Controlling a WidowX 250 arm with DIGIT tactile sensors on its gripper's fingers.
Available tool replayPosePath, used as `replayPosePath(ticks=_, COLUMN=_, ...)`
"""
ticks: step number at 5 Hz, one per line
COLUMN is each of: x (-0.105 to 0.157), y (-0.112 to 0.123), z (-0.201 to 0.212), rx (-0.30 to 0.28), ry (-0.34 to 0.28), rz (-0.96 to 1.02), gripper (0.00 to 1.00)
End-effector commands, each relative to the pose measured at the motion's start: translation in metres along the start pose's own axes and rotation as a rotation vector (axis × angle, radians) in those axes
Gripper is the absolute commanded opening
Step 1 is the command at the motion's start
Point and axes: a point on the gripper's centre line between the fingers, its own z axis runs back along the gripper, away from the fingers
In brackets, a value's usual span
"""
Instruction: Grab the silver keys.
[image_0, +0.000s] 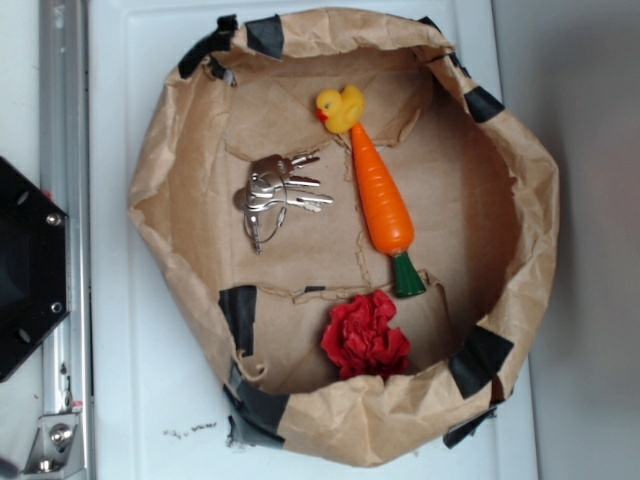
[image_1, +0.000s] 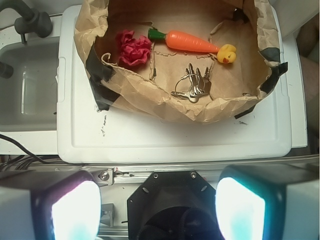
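The silver keys (image_0: 276, 190) lie in a small bunch on thin rings, flat on the floor of a brown paper nest (image_0: 180, 130), left of the orange carrot (image_0: 383, 205). In the wrist view the silver keys (image_1: 195, 85) sit near the nest's front wall, below the carrot (image_1: 190, 41). My gripper (image_1: 159, 207) hangs far back from the nest, over the black robot base, with both pale pads (image_1: 75, 210) wide apart and nothing between them. The exterior view does not show the gripper.
A yellow rubber duck (image_0: 340, 107) touches the carrot's tip. A red crumpled cloth (image_0: 365, 337) lies below the carrot. The nest's crumpled paper walls, taped in black, stand on a white lid (image_0: 110, 380). A black robot base (image_0: 25, 270) and metal rail (image_0: 62, 100) are at the left.
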Motion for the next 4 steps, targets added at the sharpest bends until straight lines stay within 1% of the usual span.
replayPosePath(ticks=1, x=0.0, y=0.0, z=0.0, rx=0.0, ry=0.0, rz=0.0, gripper=1.0)
replayPosePath(ticks=2, x=0.048, y=-0.006, z=-0.02, rx=0.06, ry=-0.048, rz=0.124, gripper=1.0)
replayPosePath(ticks=3, x=0.087, y=0.003, z=-0.03, rx=0.079, ry=-0.089, rz=0.235, gripper=1.0)
replayPosePath(ticks=4, x=0.105, y=0.024, z=-0.047, rx=0.104, ry=-0.12, rz=0.432, gripper=1.0)
